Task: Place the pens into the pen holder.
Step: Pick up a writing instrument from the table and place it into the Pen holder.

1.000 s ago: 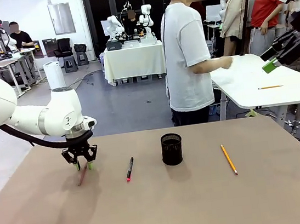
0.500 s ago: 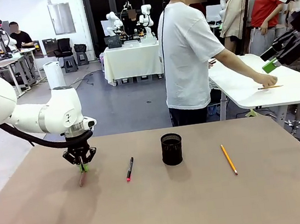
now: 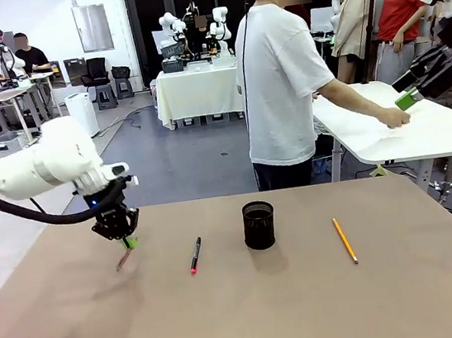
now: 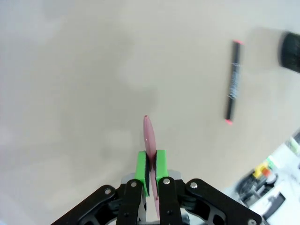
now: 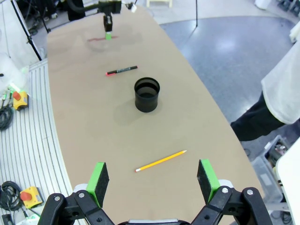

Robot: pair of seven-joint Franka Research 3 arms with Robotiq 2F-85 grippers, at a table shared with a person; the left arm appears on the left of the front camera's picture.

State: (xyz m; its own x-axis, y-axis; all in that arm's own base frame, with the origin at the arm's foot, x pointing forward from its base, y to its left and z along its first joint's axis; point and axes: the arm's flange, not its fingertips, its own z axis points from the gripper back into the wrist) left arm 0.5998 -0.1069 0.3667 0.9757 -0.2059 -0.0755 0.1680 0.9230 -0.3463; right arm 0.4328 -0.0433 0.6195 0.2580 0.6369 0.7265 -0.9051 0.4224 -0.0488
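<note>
Left pincer [image 4: 150, 164] is no longer spread around the dark red pen [image 4: 148, 133]. Its green pads are now shut tight on the upper end, the wrist has tipped over, and the pen has come up off its flat rest on the desk [image 3: 311, 308]. It now slants down and away from the pads. You cannot tell whether its lower tip has cleared the surface.

For you, that looks like the first grasp made, with the carry to the pen holder [image 3: 258, 225] next. The holder stands upright near the middle of the desk, well to the right of the pincer.

Both other pens are untouched. The black pen [image 3: 195, 255] lies between the pincer and the holder, and the yellow pencil [image 3: 345, 240] lies on the holder's far side.

Your right pincer [image 5: 153, 180] hangs high with its jaws wide apart and nothing between them.

The red pen is smooth, glossy and tapered to a rounded tip, so it may swivel in such a narrow pinch. The holder is a rigid black cylinder with its mouth open upward. The black pen has a print-marked barrel and red ends. The desk top is matte tan.
</note>
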